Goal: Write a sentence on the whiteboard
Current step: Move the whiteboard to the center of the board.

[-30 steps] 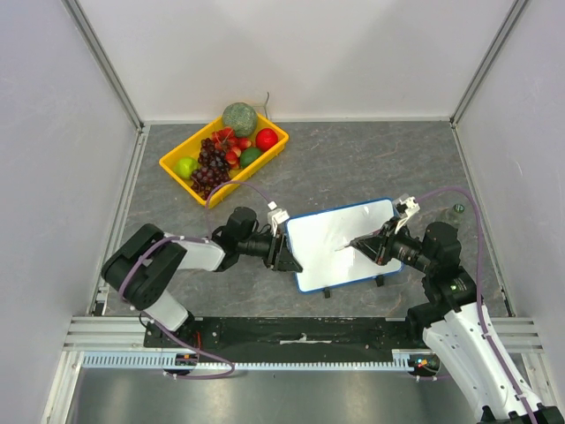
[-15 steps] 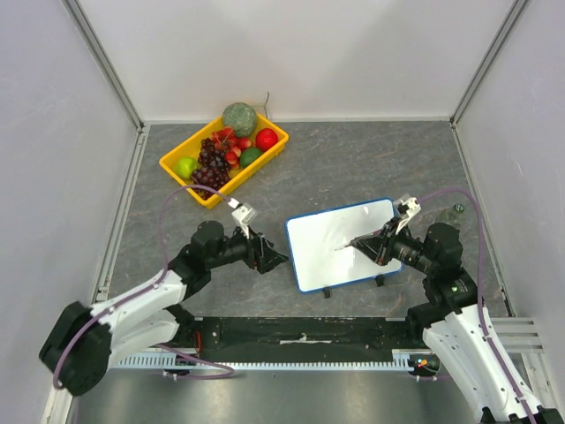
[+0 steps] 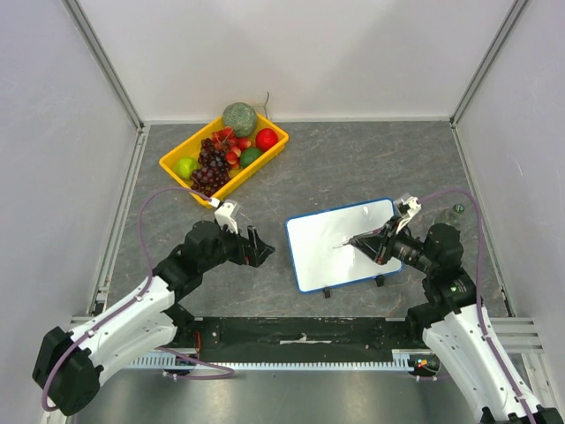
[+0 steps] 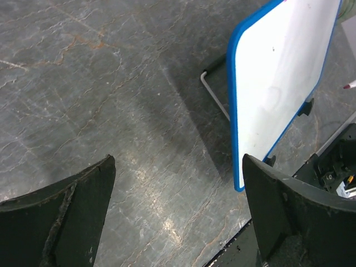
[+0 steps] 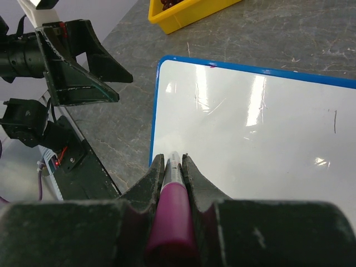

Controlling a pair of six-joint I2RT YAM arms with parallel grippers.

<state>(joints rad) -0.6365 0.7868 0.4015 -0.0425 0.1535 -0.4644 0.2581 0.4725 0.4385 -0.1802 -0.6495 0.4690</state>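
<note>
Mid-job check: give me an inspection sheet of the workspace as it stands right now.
Surface: grey stone-patterned table, no spills seen.
Job's things: whiteboard on its feet, one short dark pen stroke on it; marker tip over the board.
Clutter: yellow tray of fruit at far left; small greenish object near the right wall, too small to identify.
Grippers: left gripper open, apart from the board's left edge; right gripper shut on the marker.
Cables: purple left cable and right cable loop above the arms.
Surroundings: white walls, metal frame.
</note>
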